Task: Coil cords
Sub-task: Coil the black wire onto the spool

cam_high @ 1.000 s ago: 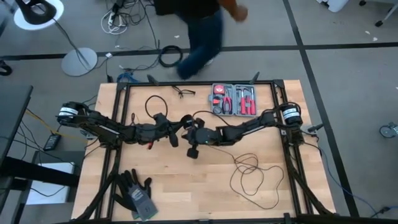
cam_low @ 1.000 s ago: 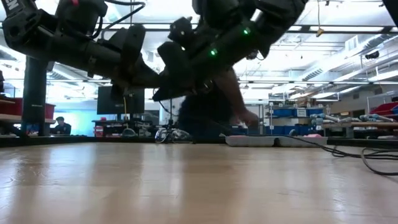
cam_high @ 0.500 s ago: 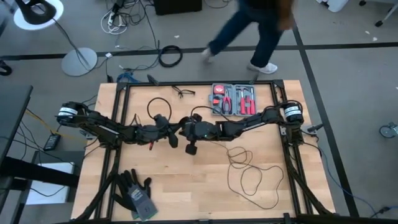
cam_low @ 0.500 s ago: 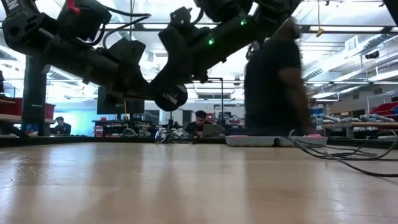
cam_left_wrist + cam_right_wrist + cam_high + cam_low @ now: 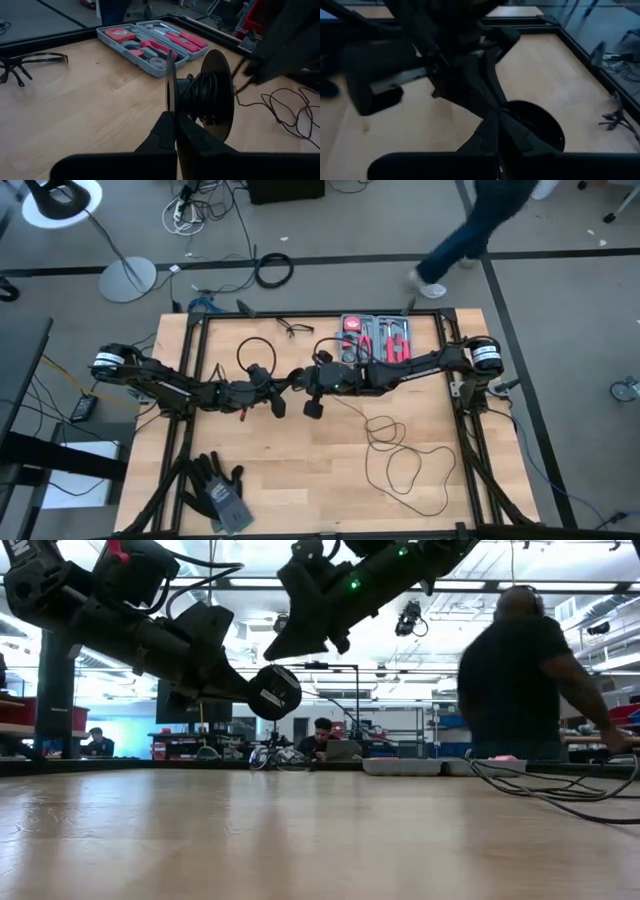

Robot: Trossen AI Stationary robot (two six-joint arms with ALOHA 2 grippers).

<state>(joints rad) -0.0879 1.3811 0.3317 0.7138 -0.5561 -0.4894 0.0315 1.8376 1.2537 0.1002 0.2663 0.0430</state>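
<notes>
Bright overhead room light, dim at the right wrist.

Ceiling lights (image 5: 560, 615) glare white and silhouette the arms; the walking person (image 5: 470, 230) is motion-blurred; the wooden surface (image 5: 320, 840) blurs up close; the right wrist view is dark and murky.

A thin black cord (image 5: 400, 455) lies in loose loops on the desk, below the grey tool case (image 5: 377, 340), partly wound on a black spool (image 5: 202, 94).

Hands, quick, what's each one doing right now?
Left hand: closed on the rim of the spool.
Right hand: closed, just above the spool; what it holds cannot be told.
</notes>
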